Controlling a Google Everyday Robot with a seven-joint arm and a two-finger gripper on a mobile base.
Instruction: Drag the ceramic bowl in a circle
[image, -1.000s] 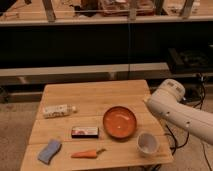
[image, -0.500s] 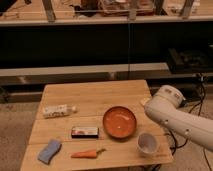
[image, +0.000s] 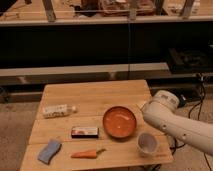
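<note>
Sitting toward the right side of the wooden table (image: 95, 95), the orange-red bowl (image: 120, 122) has a white cup (image: 147, 143) just beyond its lower right edge and the robot's white arm (image: 175, 125) close on its right. The gripper is out of view, so its state cannot be told.
</note>
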